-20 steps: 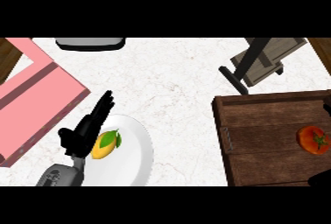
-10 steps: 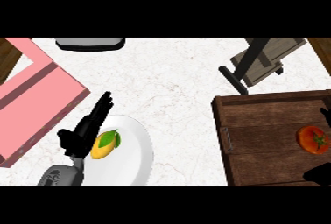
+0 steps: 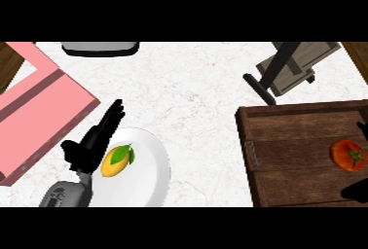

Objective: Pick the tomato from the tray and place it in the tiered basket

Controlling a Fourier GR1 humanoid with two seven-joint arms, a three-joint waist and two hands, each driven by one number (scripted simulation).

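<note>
From my head view, looking down at the counter, my right hand [image 3: 357,190] shows only as a dark shape at the lower right edge, low over the near part of the wooden tray [image 3: 287,146]. So little of it is in sight that I cannot tell how it is set, and nothing shows in it. The tomato [image 3: 349,154] lies in the tray just beyond this hand, toward the tray's right side, apart from it and not yet touched. A small dark tip at the right edge, beyond the tomato, may also be part of this hand; I cannot say.

My left hand [image 3: 90,146] rests off to the far side, fingers straight and relaxed, holding nothing, lying along the left rim of a white plate [image 3: 147,170] that carries a lemon [image 3: 115,162]. A pink board [image 3: 36,116] sits further out on its left.

The basket [image 3: 291,68] stands well ahead of my right hand, past the tray's far edge.

I judge the step in hand to be the reach for the tomato, with the grasp not yet made. The next move calls for bringing my right hand forward over the tomato, curling round it, then lifting it clear of the tray's rim before carrying it ahead to the basket.
</note>
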